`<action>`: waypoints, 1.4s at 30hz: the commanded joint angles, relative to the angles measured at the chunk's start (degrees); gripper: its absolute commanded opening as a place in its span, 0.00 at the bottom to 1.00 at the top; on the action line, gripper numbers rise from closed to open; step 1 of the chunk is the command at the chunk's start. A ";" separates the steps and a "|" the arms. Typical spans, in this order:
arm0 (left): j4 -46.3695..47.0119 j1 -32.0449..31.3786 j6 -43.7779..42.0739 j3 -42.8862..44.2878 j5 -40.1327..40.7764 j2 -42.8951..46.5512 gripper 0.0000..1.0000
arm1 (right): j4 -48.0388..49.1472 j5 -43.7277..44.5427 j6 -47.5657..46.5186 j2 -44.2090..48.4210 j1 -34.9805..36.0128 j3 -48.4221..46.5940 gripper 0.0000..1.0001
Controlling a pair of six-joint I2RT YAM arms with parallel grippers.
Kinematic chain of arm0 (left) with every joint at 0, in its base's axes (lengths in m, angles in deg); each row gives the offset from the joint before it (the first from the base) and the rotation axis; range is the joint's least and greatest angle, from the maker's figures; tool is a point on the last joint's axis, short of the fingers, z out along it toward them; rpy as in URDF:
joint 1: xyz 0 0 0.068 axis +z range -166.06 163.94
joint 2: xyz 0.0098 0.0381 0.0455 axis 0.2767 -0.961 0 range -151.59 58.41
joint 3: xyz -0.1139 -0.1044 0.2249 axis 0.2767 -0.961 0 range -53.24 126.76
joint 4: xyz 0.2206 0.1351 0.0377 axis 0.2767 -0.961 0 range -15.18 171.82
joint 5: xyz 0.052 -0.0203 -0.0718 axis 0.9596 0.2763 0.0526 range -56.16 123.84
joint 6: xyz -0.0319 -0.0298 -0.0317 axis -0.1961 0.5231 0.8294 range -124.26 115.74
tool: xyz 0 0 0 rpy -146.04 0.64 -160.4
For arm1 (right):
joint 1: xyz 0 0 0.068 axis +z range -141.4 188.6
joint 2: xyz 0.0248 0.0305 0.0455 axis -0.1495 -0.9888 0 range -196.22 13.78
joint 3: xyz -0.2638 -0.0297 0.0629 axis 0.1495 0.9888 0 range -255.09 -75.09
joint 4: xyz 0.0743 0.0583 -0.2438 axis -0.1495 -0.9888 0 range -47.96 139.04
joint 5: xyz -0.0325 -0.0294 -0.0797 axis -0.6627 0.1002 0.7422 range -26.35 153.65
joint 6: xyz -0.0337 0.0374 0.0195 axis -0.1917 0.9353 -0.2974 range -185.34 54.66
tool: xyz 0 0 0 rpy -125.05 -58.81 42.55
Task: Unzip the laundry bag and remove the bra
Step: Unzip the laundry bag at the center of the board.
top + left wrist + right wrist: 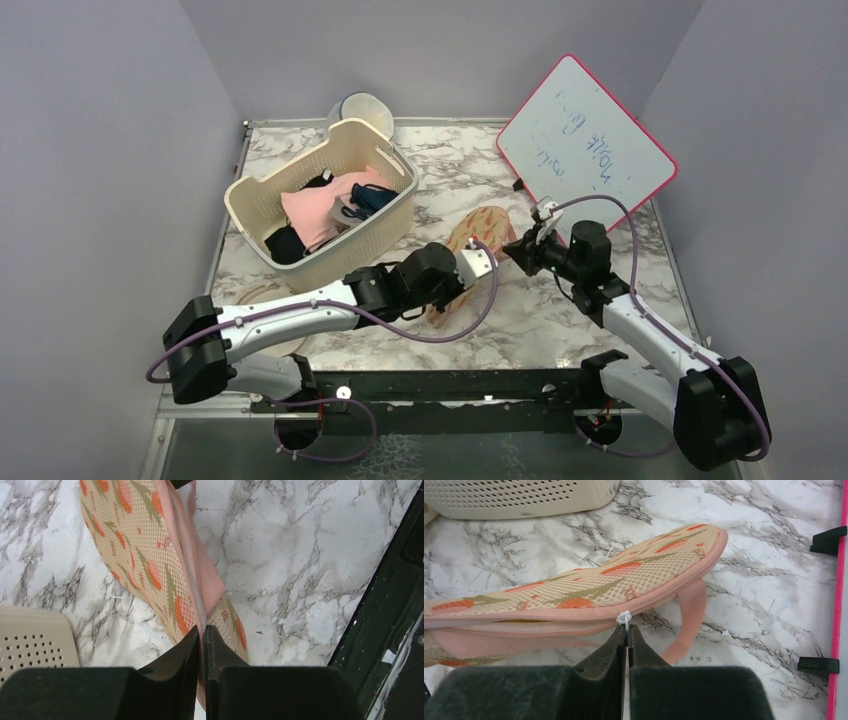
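The peach laundry bag with orange-and-green leaf print lies mid-table between my two grippers, lifted on its edge. My left gripper is shut on the bag's pink zipper edge near its near end. My right gripper is shut on the white zipper pull at the bag's far lobe. The zipper is parted to the left of the pull, and a sliver of mustard-yellow bra shows inside the gap. A pink loop strap hangs from the bag.
A cream perforated basket holding pink and dark garments stands back left. A round white case sits behind it. A pink-framed whiteboard leans at back right. A cream disc lies under the left arm.
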 commanded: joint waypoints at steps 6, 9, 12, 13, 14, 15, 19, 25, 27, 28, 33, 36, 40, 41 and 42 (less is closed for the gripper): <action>-4.35 -0.04 1.86 -2.91 4.56 6.60 0.00 | 5.70 0.95 -0.67 -2.39 -0.53 -2.18 0.01; -4.21 0.01 2.85 -2.87 3.86 5.86 0.00 | 7.57 -3.42 -1.45 -1.13 -0.52 -0.80 0.01; -3.35 0.01 5.03 -1.75 3.36 4.35 0.23 | 8.07 -6.97 -1.28 -0.05 -0.50 0.52 0.01; -2.25 0.01 5.92 -1.57 2.76 4.17 0.33 | 7.78 -7.41 -1.12 0.45 -0.49 0.89 0.01; -0.67 -0.03 6.65 -1.73 1.37 4.15 0.42 | 7.64 -7.48 -0.93 1.06 -0.47 1.35 0.01; 1.26 -0.01 7.33 -2.09 0.11 4.21 0.49 | 7.67 -7.61 -0.77 1.80 -0.47 1.92 0.01; 8.42 0.06 11.05 -1.77 -2.45 3.34 0.67 | 7.23 -9.18 -0.45 3.87 -0.53 2.92 0.01; 6.97 1.84 16.46 6.78 2.89 -5.08 0.69 | 8.04 -11.28 0.54 4.85 -0.46 3.87 0.01; 4.71 2.97 17.28 9.67 3.48 -8.86 0.64 | 8.47 -11.67 0.87 5.05 -0.46 4.20 0.01; 4.05 3.42 17.33 10.87 3.47 -10.05 0.62 | 8.40 -11.82 0.90 5.16 -0.45 4.29 0.01; 3.44 4.10 16.20 12.75 3.52 -12.74 0.49 | 8.20 -11.54 0.84 6.06 -0.52 4.41 0.01; 3.36 4.15 15.01 12.54 5.04 -13.32 0.46 | 7.79 -11.62 0.85 6.44 -0.55 4.30 0.01; 3.29 4.23 13.30 13.02 5.45 -14.59 0.39 | 7.95 -11.67 1.00 6.55 -0.52 4.42 0.01; 3.20 4.23 12.94 13.17 5.60 -14.85 0.36 | 7.90 -11.62 0.98 6.43 -0.47 4.39 0.01; 3.22 4.23 12.61 13.26 5.93 -15.11 0.33 | 7.86 -11.72 0.98 6.32 -0.45 4.40 0.01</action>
